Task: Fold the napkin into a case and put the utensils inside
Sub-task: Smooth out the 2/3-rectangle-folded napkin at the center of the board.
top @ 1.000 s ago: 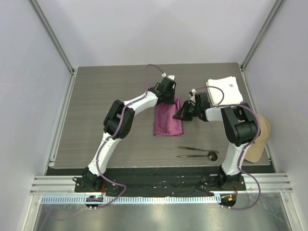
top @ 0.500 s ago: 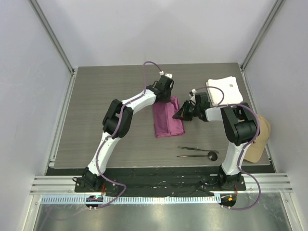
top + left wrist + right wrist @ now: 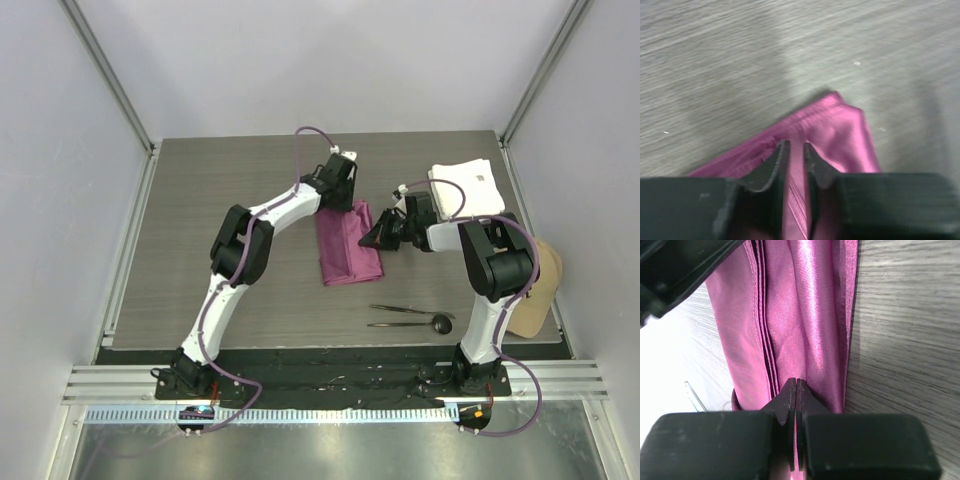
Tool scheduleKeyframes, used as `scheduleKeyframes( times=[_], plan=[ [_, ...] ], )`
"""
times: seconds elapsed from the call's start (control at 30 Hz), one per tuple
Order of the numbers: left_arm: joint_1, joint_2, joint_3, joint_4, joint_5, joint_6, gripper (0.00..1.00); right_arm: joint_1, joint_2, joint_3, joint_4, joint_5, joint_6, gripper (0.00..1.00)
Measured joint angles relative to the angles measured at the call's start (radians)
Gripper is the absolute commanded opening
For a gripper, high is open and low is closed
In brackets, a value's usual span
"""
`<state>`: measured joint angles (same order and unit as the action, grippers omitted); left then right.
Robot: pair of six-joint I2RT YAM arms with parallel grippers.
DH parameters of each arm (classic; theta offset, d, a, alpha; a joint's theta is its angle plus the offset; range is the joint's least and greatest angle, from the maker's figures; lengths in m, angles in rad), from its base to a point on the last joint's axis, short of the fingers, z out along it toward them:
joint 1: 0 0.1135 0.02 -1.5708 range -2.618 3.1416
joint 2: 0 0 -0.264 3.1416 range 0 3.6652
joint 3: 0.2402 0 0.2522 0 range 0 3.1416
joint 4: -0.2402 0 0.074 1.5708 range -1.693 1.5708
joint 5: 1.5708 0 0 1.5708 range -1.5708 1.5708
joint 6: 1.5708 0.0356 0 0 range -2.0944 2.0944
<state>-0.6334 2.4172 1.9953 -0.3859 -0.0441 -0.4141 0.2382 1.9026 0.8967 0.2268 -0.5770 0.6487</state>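
Observation:
The magenta napkin [image 3: 350,250] lies on the table folded into a long narrow strip, its stacked fold edges showing in the right wrist view [image 3: 810,315]. My left gripper [image 3: 342,203] hovers at the strip's far end. Its jaws [image 3: 794,146] stand slightly apart, and the cloth [image 3: 842,132] lies flat under the gap. My right gripper [image 3: 373,238] is at the strip's right edge, shut, with its tips [image 3: 796,383] resting on the cloth and nothing visibly between them. The utensils, a thin dark piece [image 3: 400,309] and a spoon [image 3: 432,322], lie side by side near the front right.
A thicker white cloth [image 3: 470,187] sits at the back right, just behind the right arm. A tan rounded object [image 3: 537,290] leans at the table's right edge. Metal frame posts and grey walls enclose the table.
The left gripper's jaws have parted from shut and let go of the napkin's far end. The left wrist has drawn slightly toward the back. The right gripper has not moved.

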Motion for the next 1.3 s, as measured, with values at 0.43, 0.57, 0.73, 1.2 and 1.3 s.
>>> scheduleKeyframes(
  times=[0.43, 0.57, 0.73, 1.2, 1.3],
  plan=[
    [0.130, -0.407, -0.352, 0.153, 0.327, -0.113, 0.00, 0.026, -0.021, 0.114, -0.162, 0.016, -0.049, 0.01],
    [0.219, -0.401, -0.489, 0.281, 0.453, -0.203, 0.00, 0.089, -0.060, 0.128, -0.180, -0.008, -0.050, 0.01],
    [0.255, -0.330, -0.585, 0.364, 0.536, -0.283, 0.00, 0.206, -0.077, 0.123, -0.157, -0.073, -0.031, 0.01],
    [0.230, -0.320, -0.638, 0.457, 0.578, -0.338, 0.00, 0.266, -0.063, -0.034, -0.010, -0.241, 0.027, 0.01],
    [0.230, -0.320, -0.644, 0.457, 0.580, -0.339, 0.00, 0.264, -0.057, -0.048, 0.006, -0.246, 0.027, 0.01]
  ],
)
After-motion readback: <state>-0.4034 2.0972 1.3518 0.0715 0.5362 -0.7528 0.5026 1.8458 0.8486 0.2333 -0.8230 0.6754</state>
